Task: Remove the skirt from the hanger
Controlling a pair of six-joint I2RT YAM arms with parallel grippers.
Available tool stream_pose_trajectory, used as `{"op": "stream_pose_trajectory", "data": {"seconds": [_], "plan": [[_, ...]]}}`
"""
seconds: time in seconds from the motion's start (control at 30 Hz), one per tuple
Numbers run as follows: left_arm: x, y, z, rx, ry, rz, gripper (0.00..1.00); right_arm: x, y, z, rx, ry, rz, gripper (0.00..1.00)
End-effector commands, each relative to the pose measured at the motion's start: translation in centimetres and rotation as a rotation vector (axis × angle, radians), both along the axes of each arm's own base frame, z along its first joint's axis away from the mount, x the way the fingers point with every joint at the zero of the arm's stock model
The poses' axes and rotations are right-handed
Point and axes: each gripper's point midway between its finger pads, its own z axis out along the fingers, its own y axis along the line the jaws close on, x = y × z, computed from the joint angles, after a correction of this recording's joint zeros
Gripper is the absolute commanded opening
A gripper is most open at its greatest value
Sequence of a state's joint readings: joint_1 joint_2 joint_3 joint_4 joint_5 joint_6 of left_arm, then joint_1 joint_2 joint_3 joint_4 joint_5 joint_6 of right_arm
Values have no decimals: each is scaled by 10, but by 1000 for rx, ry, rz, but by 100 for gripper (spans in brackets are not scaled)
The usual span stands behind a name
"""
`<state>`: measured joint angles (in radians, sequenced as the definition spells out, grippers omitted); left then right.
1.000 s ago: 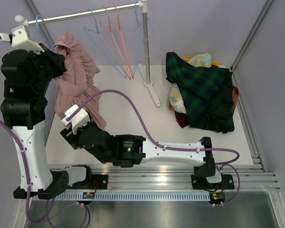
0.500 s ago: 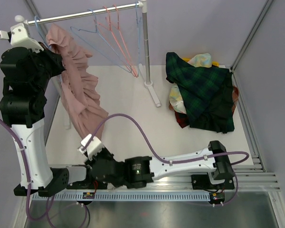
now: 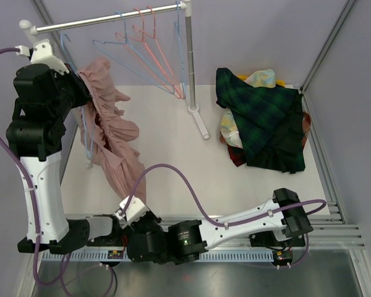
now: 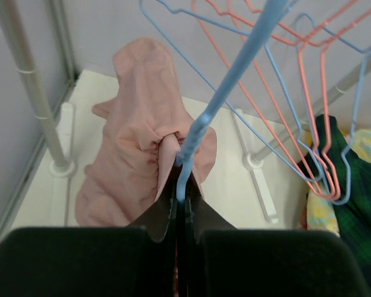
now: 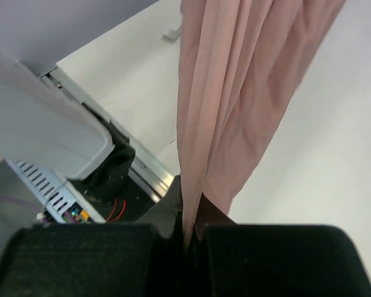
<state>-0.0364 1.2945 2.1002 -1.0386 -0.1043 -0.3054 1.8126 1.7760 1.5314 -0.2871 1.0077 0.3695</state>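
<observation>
Skirt (image 5: 235,93) fabric between right jaws

I find no text, label, brand, number or sign that I can read in any of my three views. The only candidate is the small circuit board (image 5: 74,214) on the rail by the arm base, seen from the right wrist camera. It shows coloured spots, and any printing on it is too small for me to make out.
</observation>
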Motion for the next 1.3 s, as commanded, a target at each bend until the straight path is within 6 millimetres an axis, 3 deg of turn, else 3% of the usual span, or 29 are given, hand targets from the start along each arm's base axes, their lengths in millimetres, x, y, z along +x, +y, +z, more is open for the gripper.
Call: {"op": "stream_pose_trajectory", "data": {"seconds": [0.0,0.03,0.1,0.13,0.2,0.23,0.3,0.33,0.37,0.43,0.5,0.53,0.57,0.6,0.63,0.67,0.7,0.73,0.77,0.83,0.93,0.97,1.0,1.03,1.13,1.17,1.2,1.23,1.27], "plan": [[-13,-35,41,-2,-203,-208,0,28,13,31,-6,-65,4,0],[-21,-40,22,-8,-135,-241,0,60,17,46,22,-57,-11,0],[-39,-48,-7,-15,-51,-286,0,93,21,74,54,-92,11,0],[-49,-48,-23,-28,5,-285,0,129,17,102,101,-106,-39,0],[-71,-52,-43,-43,41,-308,0,168,15,117,69,-149,-56,0],[-80,-53,-51,-54,58,-315,0,197,8,147,117,-162,-78,0],[-97,-53,-63,-78,64,-303,0,221,14,143,75,-164,-63,0],[-98,-54,-64,-87,53,-306,0,234,10,160,105,-172,-80,0],[-100,-55,-68,-88,57,-315,0,251,8,143,55,-152,-104,0],[-103,-52,-83,-87,110,-295,0,259,6,126,14,-133,-113,0],[-103,-51,-91,-94,137,-289,0,257,-1,114,18,-104,-120,0],[-103,-53,-94,-101,143,-295,0,254,-6,75,-51,-71,-113,0],[-101,-53,-101,-104,166,-291,0,248,-13,80,25,-30,-131,0],[-99,-51,-105,-102,185,-278,0,244,-20,68,26,-2,-142,0],[-98,-48,-112,-98,213,-261,0,238,-33,28,-31,46,-154,0],[-93,-42,-117,-86,231,-227,0,229,-48,35,41,86,-174,0],[-92,-38,-119,-79,240,-205,0,223,-59,28,47,96,-196,0],[-90,-34,-118,-72,232,-183,0,216,-81,-7,-1,124,-234,0],[-90,-28,-118,-59,219,-147,0,212,-101,9,48,109,-262,0],[-86,-23,-112,-58,175,-118,0,214,-145,-3,6,75,-368,0],[-79,-15,-111,-55,141,-70,0,223,-211,35,-38,-51,-494,0],[-73,-18,-114,-63,140,-79,0,227,-232,66,4,-82,-541,0],[-70,-20,-117,-68,144,-85,0,232,-247,69,-12,-90,-566,0],[-67,-21,-119,-75,148,-91,0,248,-275,89,-8,-104,-634,0],[-58,-23,-124,-83,153,-96,0,266,-313,146,84,-171,-664,0],[-56,-23,-125,-80,151,-94,0,282,-336,156,84,-192,-735,0],[-53,-22,-124,-78,142,-90,0,288,-344,182,106,-228,-730,0],[-50,-22,-124,-71,142,-89,0,297,-353,192,84,-246,-744,0],[-49,-20,-123,-62,138,-81,0,320,-368,191,48,-240,-803,0]]}}
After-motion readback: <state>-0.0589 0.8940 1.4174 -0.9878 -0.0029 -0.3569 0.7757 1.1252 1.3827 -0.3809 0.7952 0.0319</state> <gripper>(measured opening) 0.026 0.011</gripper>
